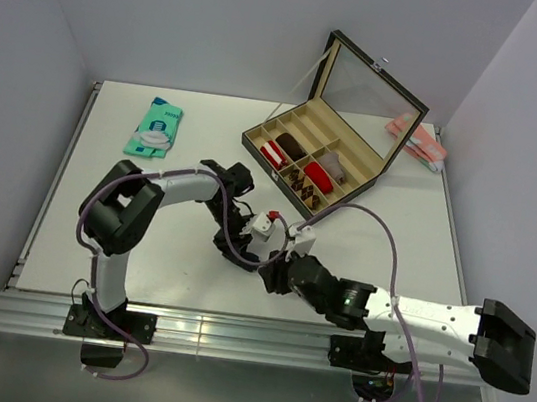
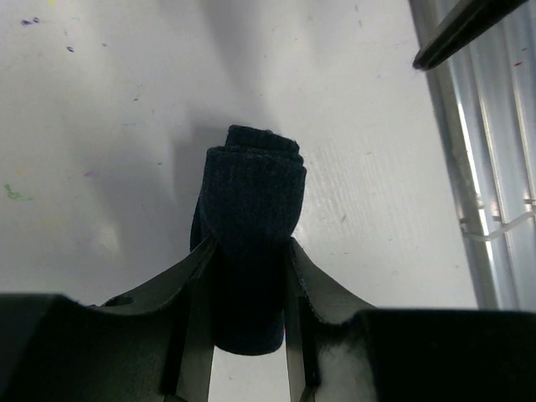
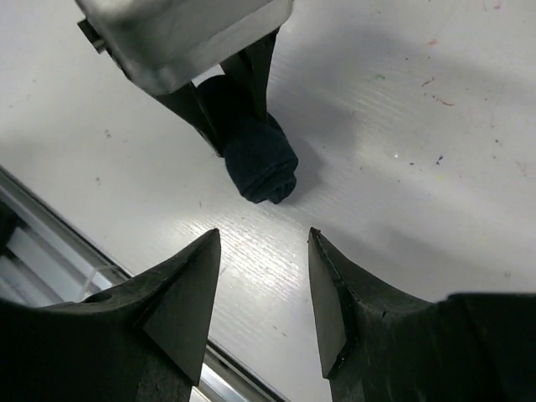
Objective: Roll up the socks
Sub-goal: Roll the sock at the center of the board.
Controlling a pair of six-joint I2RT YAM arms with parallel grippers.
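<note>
Left gripper [image 2: 249, 251] pinches navy sock roll [image 2: 254, 197], roll's long axis along its fingers. Right gripper [image 3: 264, 243] is spread, empty; roll lies just ahead.

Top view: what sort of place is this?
Probably a robotics lab test cell: left arm and right arm bolted to a rail at a white table, blank walls around, and practice props, a compartment box and navy sock.
</note>
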